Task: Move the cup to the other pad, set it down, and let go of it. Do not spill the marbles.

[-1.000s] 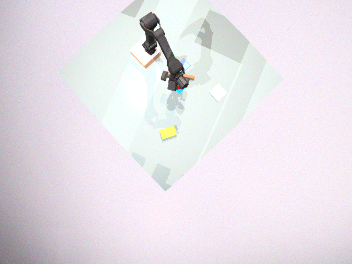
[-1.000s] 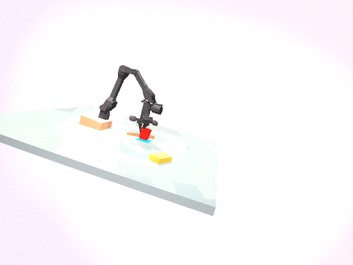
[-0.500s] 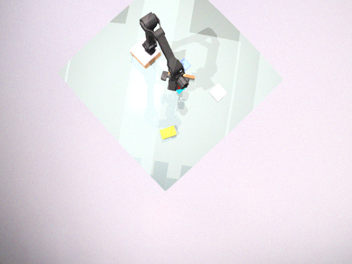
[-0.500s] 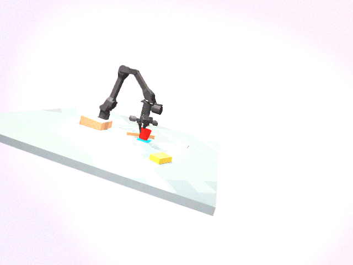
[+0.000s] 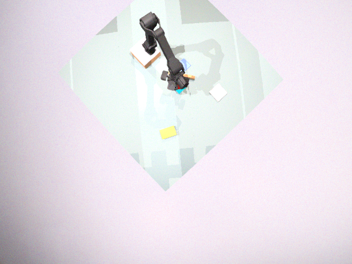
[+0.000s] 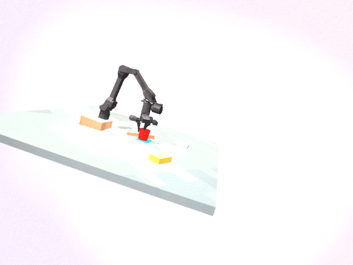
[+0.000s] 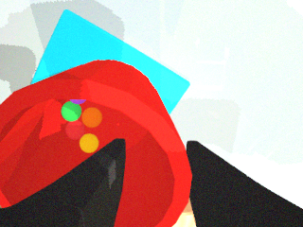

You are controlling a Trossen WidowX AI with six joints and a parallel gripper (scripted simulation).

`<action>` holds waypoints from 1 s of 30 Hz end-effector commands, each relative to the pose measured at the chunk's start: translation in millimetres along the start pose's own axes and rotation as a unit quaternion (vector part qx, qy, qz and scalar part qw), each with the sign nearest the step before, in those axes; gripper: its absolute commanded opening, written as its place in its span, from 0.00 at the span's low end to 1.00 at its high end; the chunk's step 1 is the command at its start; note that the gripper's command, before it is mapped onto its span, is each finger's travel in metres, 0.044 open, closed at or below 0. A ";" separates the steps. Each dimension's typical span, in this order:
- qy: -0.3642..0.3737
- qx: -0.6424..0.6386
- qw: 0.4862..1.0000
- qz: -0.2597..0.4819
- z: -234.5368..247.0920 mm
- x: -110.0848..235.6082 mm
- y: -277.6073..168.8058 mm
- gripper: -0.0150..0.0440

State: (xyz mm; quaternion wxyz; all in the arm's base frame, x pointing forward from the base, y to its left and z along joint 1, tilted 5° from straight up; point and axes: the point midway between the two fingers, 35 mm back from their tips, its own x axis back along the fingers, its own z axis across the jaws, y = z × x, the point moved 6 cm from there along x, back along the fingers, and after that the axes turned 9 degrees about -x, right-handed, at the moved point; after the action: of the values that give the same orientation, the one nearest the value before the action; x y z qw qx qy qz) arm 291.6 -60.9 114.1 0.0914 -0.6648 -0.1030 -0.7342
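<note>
The red cup stands about upright on the cyan pad. Several marbles lie inside it, among them a green marble, an orange marble and a yellow marble. My gripper is partly open astride the cup's wall, with one finger inside the cup and one outside. A gap shows between the inner finger and the wall near its tip. A blue pad lies beside the arm, partly hidden by it.
An orange bar lies between the two pads, partly under the arm. A yellow block lies farther out from the arm base. A white square lies to the right in the top view.
</note>
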 end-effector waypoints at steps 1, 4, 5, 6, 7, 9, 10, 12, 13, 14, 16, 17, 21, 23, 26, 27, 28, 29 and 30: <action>0.004 0.001 1.000 -0.001 1.3 8.0 0.9 0.47; 0.004 0.001 1.000 -0.001 1.1 13.3 0.9 0.47; 0.005 0.001 1.000 -0.001 1.0 15.1 0.9 0.47; 0.005 0.001 1.000 -0.001 1.0 16.8 0.9 0.47; 0.005 0.001 1.000 -0.001 0.8 18.6 0.9 0.47; 0.005 0.001 1.000 -0.001 0.6 22.2 0.9 0.47; 0.005 0.001 1.000 -0.001 0.5 23.9 0.9 0.47; 0.005 0.001 1.000 -0.001 0.2 27.5 0.8 0.47; 0.005 0.001 1.000 -0.001 0.1 29.3 0.8 0.47; 0.005 0.002 1.000 -0.001 -0.1 31.0 0.8 0.47; 0.006 0.002 1.000 -0.001 -0.6 34.6 0.8 0.47; 0.006 0.002 1.000 -0.001 -0.9 36.4 0.8 0.47; 0.006 0.002 1.000 -0.001 -2.4 43.2 0.6 0.47; 0.006 0.002 1.000 0.000 -3.5 45.4 0.6 0.47; 0.006 0.002 1.000 0.000 -4.6 46.1 0.7 0.47; 0.002 0.000 1.000 -0.001 -4.2 41.7 0.6 0.52; 0.002 0.000 1.000 -0.001 -4.2 41.7 0.6 0.56; 0.002 0.000 1.000 -0.001 -4.2 41.7 0.6 0.60; 0.002 0.000 1.000 -0.001 -4.2 41.7 0.6 0.65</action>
State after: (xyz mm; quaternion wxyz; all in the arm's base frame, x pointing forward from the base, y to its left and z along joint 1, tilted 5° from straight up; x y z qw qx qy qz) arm 283.7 -62.6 155.8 0.0908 -0.6625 -0.1039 -0.7362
